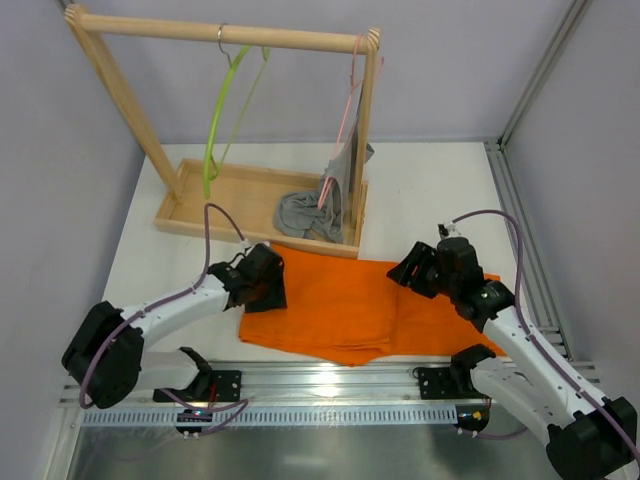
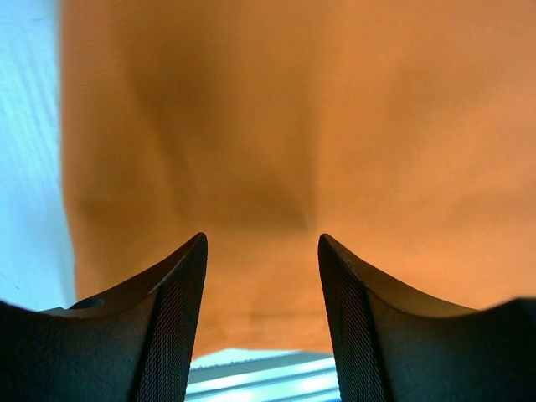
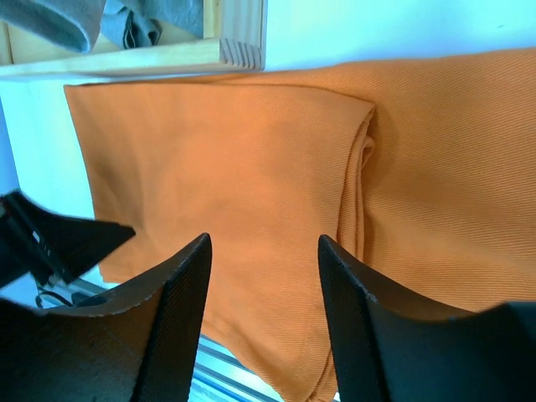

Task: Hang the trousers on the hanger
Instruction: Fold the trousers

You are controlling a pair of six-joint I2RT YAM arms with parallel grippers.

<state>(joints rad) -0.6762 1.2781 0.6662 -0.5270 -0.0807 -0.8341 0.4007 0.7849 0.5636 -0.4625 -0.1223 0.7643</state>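
Seen from above, the folded trousers (image 1: 340,305) lie flat on the white table (image 1: 430,190), near the arms and just in front of a wooden rack (image 1: 220,35). They are bright orange, plain and roughly rectangular, with a pointed fold at the near edge. The lime-green hanger (image 1: 215,130), thin and curved, hangs by its metal hook from the middle of the rack's round top bar. A thin pink hanger (image 1: 348,110) at the right end carries a grey garment (image 1: 310,210) that slumps into the rack's shallow wooden tray (image 1: 200,225).

The left gripper (image 1: 262,283) sits over the left edge of the trousers and the right gripper (image 1: 415,270) over their right part. The wrist cameras show the jaws.

The left wrist view is filled with smooth orange cloth (image 2: 293,126), softly creased. The left gripper (image 2: 261,243) stands open, with a wide gap between its dark, finely ribbed fingers and nothing held.

The right wrist view alone shows the weave (image 3: 251,167), a fine diagonal twill with a thick folded edge running near to far. The right gripper (image 3: 264,243) is likewise spread wide and holds nothing. The tray's pale wood corner and some grey cloth (image 3: 126,21) show at the far left.
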